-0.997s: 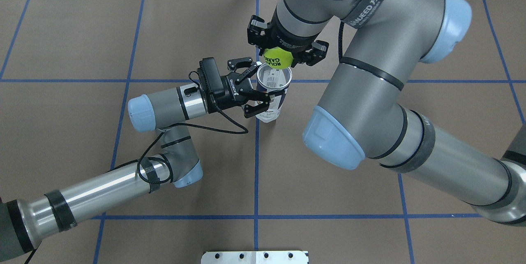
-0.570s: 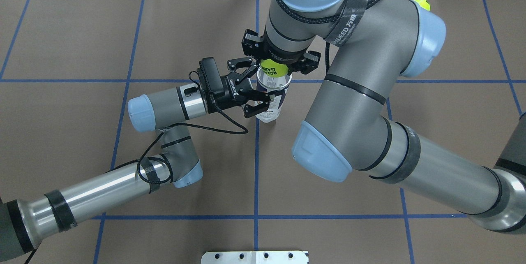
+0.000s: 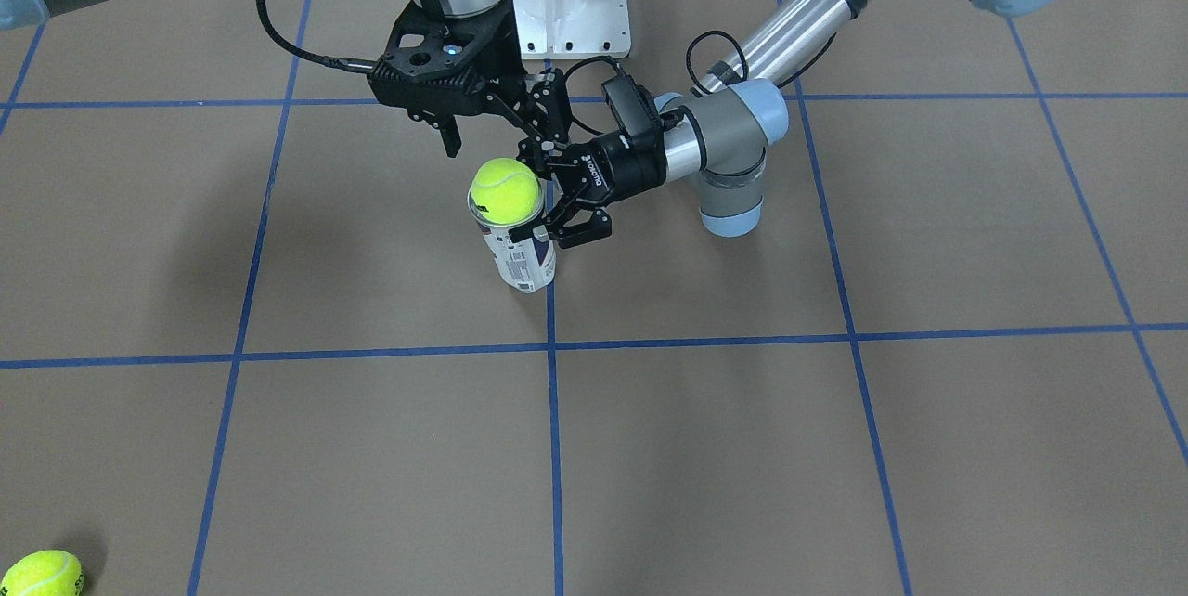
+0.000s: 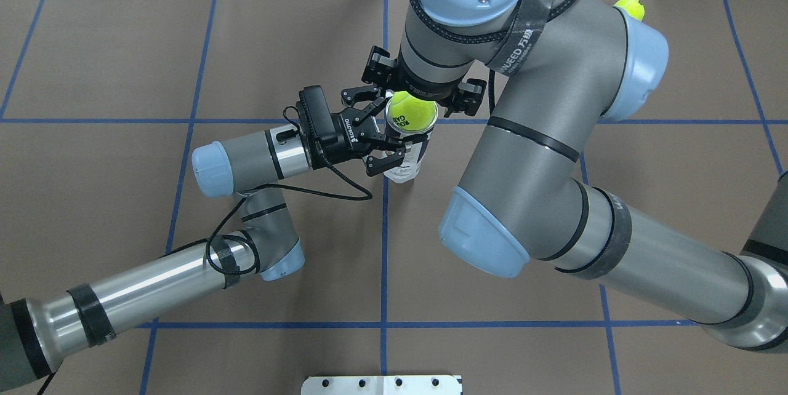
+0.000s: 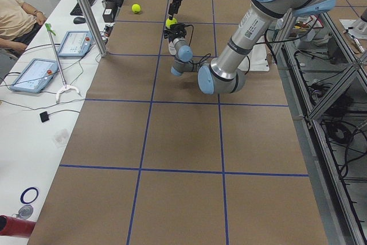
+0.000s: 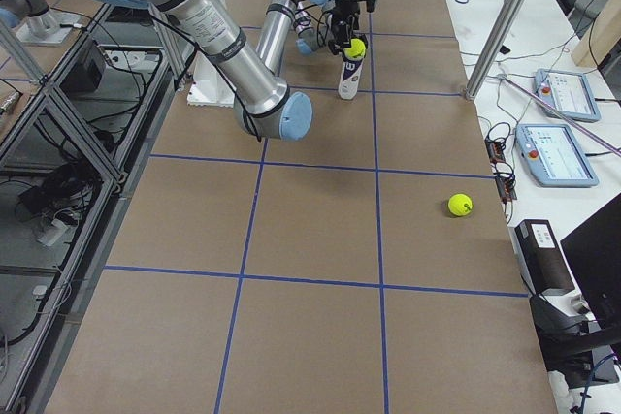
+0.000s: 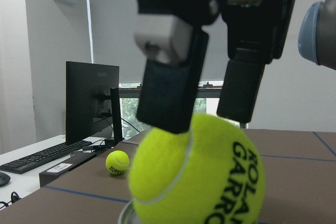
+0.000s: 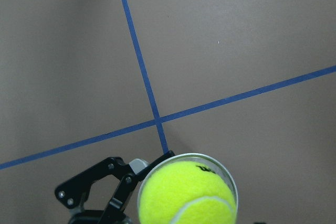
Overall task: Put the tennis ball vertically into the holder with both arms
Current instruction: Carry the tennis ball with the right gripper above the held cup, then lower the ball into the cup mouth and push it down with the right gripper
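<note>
The holder, a clear can with a white and navy label, stands upright near the table's middle; it also shows in the overhead view. My left gripper is shut on its upper part from the side. A yellow-green tennis ball sits in the can's open mouth, mostly above the rim. My right gripper hangs straight above the ball, pointing down and open. Its fingers stand just over the ball's top, apart from its sides.
A second tennis ball lies far off on the table's right-hand side. The white pedestal base stands at the robot's edge. A seated person and tablets are beyond the table.
My right arm has carried the ball over the can and lowered it into the mouth. The ball now rests on the rim, below the fingers. The left gripper and can have not moved.
</note>
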Controlling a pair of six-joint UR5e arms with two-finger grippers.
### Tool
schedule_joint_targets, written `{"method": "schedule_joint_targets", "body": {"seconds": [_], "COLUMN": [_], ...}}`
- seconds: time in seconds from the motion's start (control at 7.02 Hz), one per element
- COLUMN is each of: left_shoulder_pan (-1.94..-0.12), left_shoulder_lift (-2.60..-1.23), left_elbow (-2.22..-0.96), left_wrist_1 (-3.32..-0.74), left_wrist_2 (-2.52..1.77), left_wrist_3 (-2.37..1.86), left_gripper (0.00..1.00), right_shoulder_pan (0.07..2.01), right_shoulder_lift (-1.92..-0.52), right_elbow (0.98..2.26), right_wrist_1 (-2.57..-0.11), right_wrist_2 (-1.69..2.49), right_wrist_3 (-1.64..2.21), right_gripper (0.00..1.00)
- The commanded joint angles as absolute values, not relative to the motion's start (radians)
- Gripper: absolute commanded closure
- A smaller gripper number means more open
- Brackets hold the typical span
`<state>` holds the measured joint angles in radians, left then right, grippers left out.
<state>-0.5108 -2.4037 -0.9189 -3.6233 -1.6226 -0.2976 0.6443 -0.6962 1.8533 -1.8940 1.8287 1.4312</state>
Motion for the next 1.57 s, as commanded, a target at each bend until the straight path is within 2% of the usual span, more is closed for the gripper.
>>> {"method": "schedule_joint_targets", "body": {"seconds": [0.0, 0.28, 0.57, 0.71, 0.85, 1.42], "left_shoulder_pan": [-0.511, -0.514, -0.520, -0.523, -0.525, -0.528], "left_shoulder_lift": [-2.405, -2.405, -2.404, -2.402, -2.402, -2.399], "left_elbow": [-0.920, -0.920, -0.922, -0.923, -0.923, -0.923], "left_wrist_1": [-3.623, -3.622, -3.620, -3.620, -3.620, -3.619], "left_wrist_2": [-1.621, -1.620, -1.620, -1.620, -1.620, -1.620], "left_wrist_3": [-0.298, -0.299, -0.298, -0.296, -0.296, -0.295], "left_gripper": [0.30, 0.16, 0.10, 0.04, 0.01, 0.01], "right_shoulder_pan": [0.647, 0.675, 0.689, 0.692, 0.699, 0.721], "right_shoulder_lift": [-0.692, -0.699, -0.706, -0.706, -0.707, -0.713], "right_elbow": [1.870, 1.873, 1.875, 1.875, 1.875, 1.887], "right_wrist_1": [-1.905, -1.905, -1.905, -1.905, -1.905, -1.904], "right_wrist_2": [1.830, 1.835, 1.838, 1.838, 1.839, 1.844], "right_wrist_3": [1.430, 1.416, 1.416, 1.416, 1.416, 1.404], "right_gripper": [0.01, 0.01, 0.01, 0.01, 0.01, 0.01]}}
